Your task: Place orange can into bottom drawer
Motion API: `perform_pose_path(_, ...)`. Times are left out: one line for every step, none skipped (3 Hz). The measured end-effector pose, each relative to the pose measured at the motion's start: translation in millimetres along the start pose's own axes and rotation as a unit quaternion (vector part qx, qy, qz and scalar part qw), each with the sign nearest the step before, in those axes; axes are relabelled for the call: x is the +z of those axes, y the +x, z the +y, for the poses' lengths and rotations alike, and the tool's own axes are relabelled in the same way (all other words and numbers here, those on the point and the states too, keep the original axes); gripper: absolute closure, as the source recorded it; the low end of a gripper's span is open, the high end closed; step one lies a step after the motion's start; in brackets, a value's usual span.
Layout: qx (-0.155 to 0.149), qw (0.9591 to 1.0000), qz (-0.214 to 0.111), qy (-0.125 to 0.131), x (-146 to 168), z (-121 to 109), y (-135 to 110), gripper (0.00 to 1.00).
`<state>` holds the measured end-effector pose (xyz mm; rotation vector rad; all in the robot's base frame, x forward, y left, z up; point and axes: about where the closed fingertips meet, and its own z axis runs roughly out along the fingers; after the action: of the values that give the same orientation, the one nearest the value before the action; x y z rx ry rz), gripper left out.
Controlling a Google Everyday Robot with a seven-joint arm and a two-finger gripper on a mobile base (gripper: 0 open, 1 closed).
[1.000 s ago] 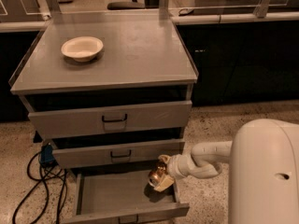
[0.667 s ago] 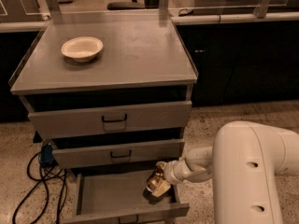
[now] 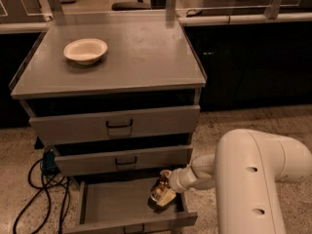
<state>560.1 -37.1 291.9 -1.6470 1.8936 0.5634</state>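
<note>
The orange can (image 3: pixel 158 191), shiny orange-gold with a silver rim, is tilted inside the right part of the bottom drawer (image 3: pixel 112 201), which is pulled out below the two upper grey drawers. My gripper (image 3: pixel 163 190) reaches in from the right on a white arm and is shut on the can, just above the drawer floor. The fingers hide part of the can. Whether the can touches the drawer floor is unclear.
A white bowl (image 3: pixel 85 50) sits on the cabinet top (image 3: pixel 146 52). The middle drawer (image 3: pixel 124 161) overhangs the back of the open drawer. Black cables and a blue plug (image 3: pixel 48 162) lie on the speckled floor at the left. My white arm (image 3: pixel 253 179) fills the lower right.
The arm's large white body has shifted left and closer. The gripper with the can has sunk slightly lower into the bottom drawer.
</note>
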Motion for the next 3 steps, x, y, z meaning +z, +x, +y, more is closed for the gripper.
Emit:
perform_pose_path(-0.014, 0.9993, -0.016, -0.031, 32, 0, 1, 1.0)
perform_pose_path(-0.014, 0.9993, -0.016, -0.031, 32, 0, 1, 1.0)
perform_pose_path(-0.024, 0.9997, -0.01, -0.002, 42, -1, 9, 1.0)
